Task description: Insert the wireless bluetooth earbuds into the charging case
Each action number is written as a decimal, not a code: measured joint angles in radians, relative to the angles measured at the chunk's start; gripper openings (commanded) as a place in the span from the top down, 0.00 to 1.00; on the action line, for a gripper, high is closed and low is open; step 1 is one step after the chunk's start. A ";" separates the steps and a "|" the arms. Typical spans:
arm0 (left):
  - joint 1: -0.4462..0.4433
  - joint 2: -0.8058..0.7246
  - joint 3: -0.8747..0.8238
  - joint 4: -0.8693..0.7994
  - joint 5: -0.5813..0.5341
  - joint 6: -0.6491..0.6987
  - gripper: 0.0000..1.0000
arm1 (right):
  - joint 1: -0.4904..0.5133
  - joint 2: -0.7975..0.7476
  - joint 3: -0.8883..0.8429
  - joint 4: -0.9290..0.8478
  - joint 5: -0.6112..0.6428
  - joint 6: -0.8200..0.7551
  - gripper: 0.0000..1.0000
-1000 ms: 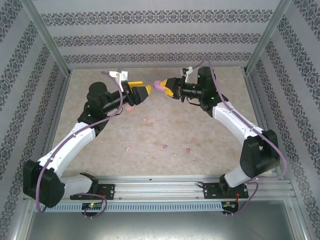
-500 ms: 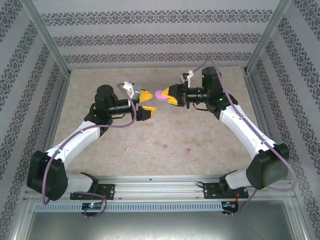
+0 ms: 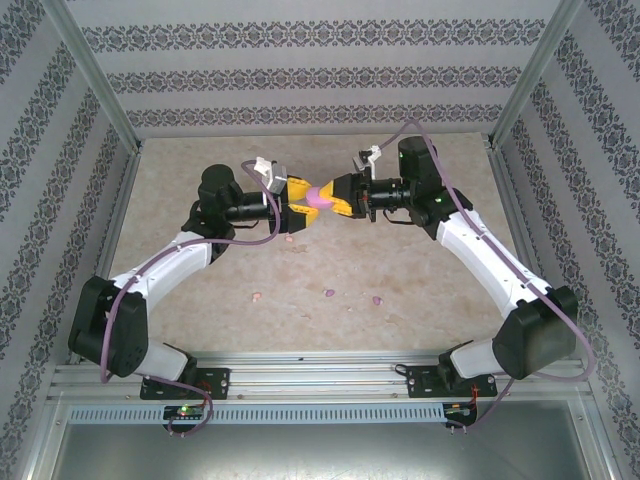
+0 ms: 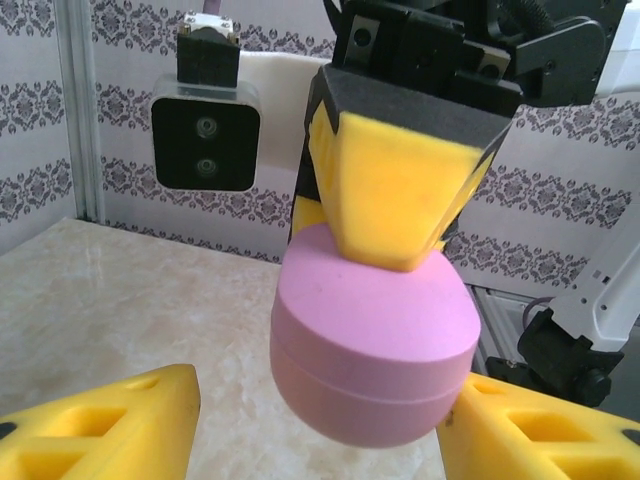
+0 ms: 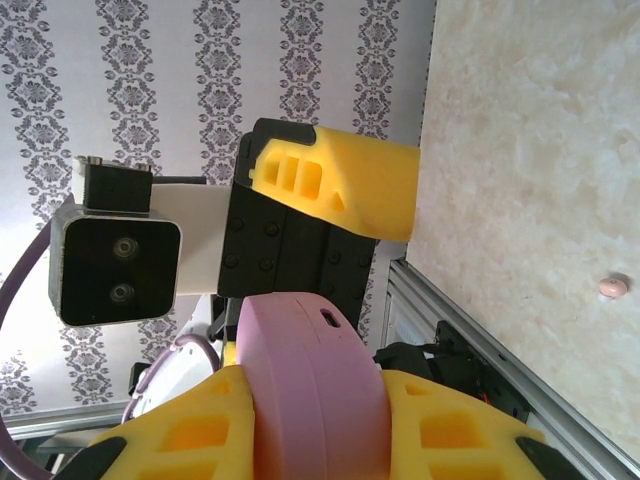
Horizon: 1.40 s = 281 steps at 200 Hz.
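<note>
The pinkish-purple oval charging case (image 3: pixel 320 195) hangs in mid-air over the table, lid closed, with my right gripper (image 3: pixel 338 196) shut on it. In the right wrist view the case (image 5: pixel 310 400) is pinched between both yellow fingers (image 5: pixel 180 440). My left gripper (image 3: pixel 300 200) faces it from the left, open, with its jaws on either side of the case (image 4: pixel 375 350). One left finger (image 4: pixel 545 430) looks to touch the case's edge; the other (image 4: pixel 100 425) stands apart. Tiny earbuds lie on the table: a pale pink one (image 3: pixel 258 296) and two purple ones (image 3: pixel 329 293) (image 3: pixel 377 299).
Another pale pink bud (image 3: pixel 290 238) lies under the left gripper, and a pink bud (image 5: pixel 612 288) shows in the right wrist view. Patterned walls enclose the beige table (image 3: pixel 420 270) on three sides. An aluminium rail (image 3: pixel 320 370) runs along the near edge.
My left gripper swung right and reached the case held by the right gripper, its jaws narrowing around it. The right gripper kept its grip and shifted only slightly.
</note>
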 measured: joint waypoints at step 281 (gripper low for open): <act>0.000 0.003 0.002 -0.013 -0.007 -0.013 0.36 | 0.011 0.032 0.005 0.012 -0.013 -0.002 0.83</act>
